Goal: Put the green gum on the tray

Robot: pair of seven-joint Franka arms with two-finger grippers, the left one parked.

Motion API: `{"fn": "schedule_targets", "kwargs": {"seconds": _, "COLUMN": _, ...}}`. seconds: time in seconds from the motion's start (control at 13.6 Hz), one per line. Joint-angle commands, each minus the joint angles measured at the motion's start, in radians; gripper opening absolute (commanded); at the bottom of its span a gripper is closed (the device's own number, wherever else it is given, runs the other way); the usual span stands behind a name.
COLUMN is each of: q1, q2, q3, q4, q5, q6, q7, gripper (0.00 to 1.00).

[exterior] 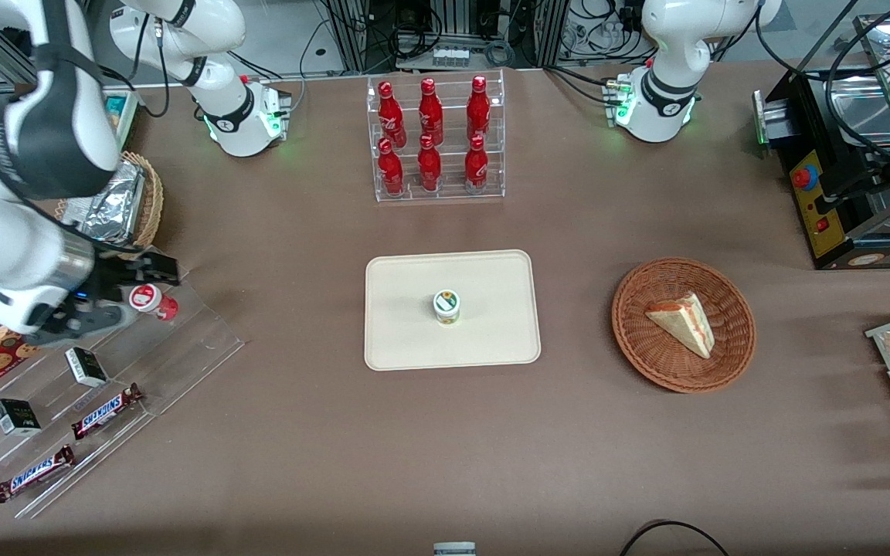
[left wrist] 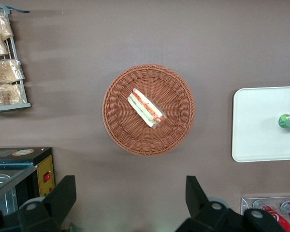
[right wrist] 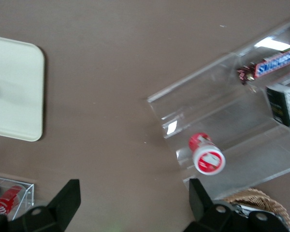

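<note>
Your claw (exterior: pixel 132 289) hung open and empty above the red-lidded bottle (exterior: pixel 153 301); well away, the small green gum bottle (exterior: pixel 446 306) stood on the cream rectangular tray (exterior: pixel 399 340), so you only needed to retreat.

The right arm (exterior: pixel 20 193) has white rounded shells with black bands at the joints and a silver metal ring near the wrist. The gripper (right wrist: pixel 135 208) is black, with two wide-apart, angular fingers (right wrist: pixel 67 198).

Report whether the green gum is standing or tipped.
Upright: the green gum stands on the tray, lid up. The open gripper is over the clear rack.
</note>
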Motion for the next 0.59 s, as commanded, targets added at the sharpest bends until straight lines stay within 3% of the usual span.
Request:
{"fn": "schedule_targets", "kwargs": {"seconds": 0.0, "q1": -0.053, "q2": -0.086, "q3": 0.026, "q4": -0.084, "q5": -0.022, "q6": 0.043, "q7": -0.002, "gripper": 1.0}}
{"fn": "schedule_targets", "kwargs": {"seconds": 0.52, "q1": -0.13, "q2": -0.183, "q3": 0.046, "q4": -0.093, "q5": -0.03, "q6": -0.112, "q7": 0.11, "gripper": 1.0}}
